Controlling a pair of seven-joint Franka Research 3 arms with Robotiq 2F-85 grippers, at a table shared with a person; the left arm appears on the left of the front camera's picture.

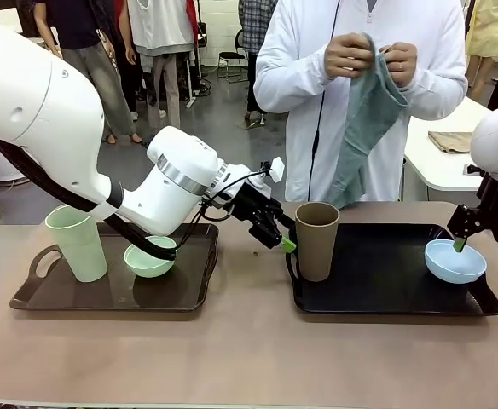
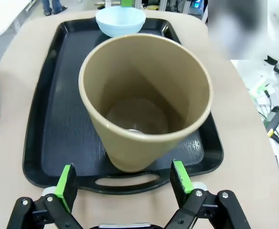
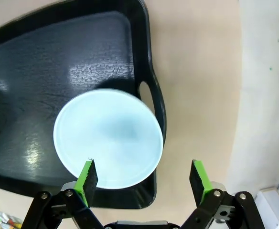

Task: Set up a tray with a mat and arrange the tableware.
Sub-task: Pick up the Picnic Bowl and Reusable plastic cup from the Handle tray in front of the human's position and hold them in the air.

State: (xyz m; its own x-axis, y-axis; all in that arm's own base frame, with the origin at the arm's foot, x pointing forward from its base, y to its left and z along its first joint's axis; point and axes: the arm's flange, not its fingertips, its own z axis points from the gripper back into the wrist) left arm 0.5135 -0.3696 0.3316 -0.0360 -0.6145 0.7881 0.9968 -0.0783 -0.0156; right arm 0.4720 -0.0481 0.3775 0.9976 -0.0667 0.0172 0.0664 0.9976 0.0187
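Front view shows a person point(image 1: 304, 94) holding the mat point(image 1: 364, 128); wrist views show left jaws open at the brown cup point(image 2: 144, 100), right jaws open over the light blue bowl point(image 3: 108, 138), both on the black tray point(image 2: 53, 119).

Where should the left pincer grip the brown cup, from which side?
Around the middle wall of the brown cup, coming from the handle end of the black tray, where the open left pincer faces it. The cup stands upright, has no handle and widens upward, so a side grip likely holds.
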